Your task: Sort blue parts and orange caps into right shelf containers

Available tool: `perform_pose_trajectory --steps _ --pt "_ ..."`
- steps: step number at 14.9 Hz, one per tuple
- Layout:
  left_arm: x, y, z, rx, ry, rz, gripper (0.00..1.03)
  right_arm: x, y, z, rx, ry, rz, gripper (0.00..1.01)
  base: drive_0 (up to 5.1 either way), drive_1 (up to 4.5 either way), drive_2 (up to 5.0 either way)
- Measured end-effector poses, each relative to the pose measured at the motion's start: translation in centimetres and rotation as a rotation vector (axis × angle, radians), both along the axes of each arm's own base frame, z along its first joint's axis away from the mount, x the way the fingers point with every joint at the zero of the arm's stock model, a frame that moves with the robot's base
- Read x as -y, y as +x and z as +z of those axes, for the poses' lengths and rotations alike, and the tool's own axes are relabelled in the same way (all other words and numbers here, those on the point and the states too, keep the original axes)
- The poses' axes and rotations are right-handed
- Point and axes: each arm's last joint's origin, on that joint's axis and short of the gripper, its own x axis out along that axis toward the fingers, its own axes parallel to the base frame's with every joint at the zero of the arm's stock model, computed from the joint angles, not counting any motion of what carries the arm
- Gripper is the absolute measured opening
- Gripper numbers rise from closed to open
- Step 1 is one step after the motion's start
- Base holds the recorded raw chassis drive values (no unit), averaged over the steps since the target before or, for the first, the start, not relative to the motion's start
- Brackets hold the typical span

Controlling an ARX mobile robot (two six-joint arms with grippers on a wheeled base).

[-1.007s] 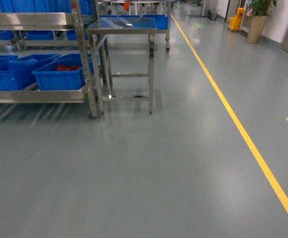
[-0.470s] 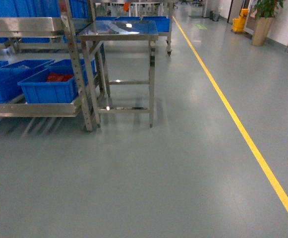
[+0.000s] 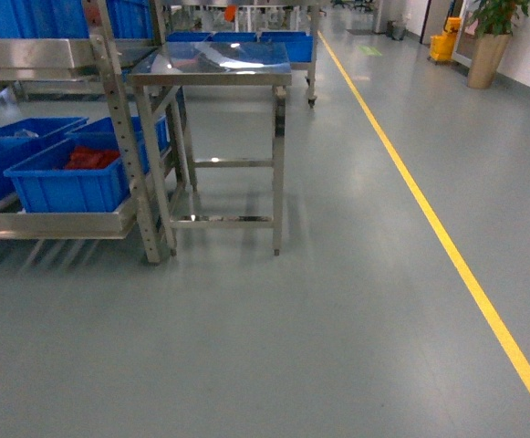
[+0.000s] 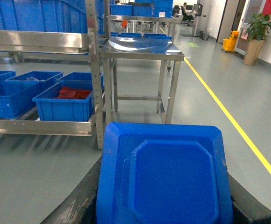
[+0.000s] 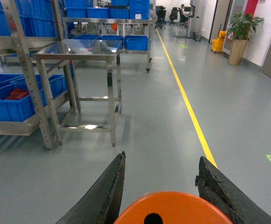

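In the left wrist view a blue part [image 4: 163, 177] fills the lower frame, with my left gripper [image 4: 163, 212] shut on it; a dark finger [image 4: 77, 205] shows on each side. The right wrist view has an orange cap [image 5: 177, 205] with a dark centre hole low between the fingers [image 5: 109, 191] of my right gripper [image 5: 162, 158], which is shut on it. Blue shelf containers [image 3: 64, 187] stand on the low steel shelf at the left; the nearest one [image 4: 63, 109] holds red pieces. Neither gripper shows in the head view.
A steel table [image 3: 214, 64] on thin legs stands beside the shelf upright [image 3: 123, 137]. More blue crates [image 3: 283, 41] sit on a cart behind. A yellow floor line [image 3: 447, 246] runs along the right. A potted plant [image 3: 488, 46] stands far right.
In the head view the shelf, crates and steel table have grown larger and slid left and down. The green floor mark at the right edge has left the frame.
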Motion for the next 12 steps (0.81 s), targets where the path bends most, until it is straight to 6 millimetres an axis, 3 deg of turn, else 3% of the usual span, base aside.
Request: perform_pose_trajectory --steps 12 --pt "0.0 0.0 0.06 0.006 0.0 0.0 0.44 0.0 0.0 0.0 0.0 0.0 0.0 0.42 0.0 4.29 -4.3"
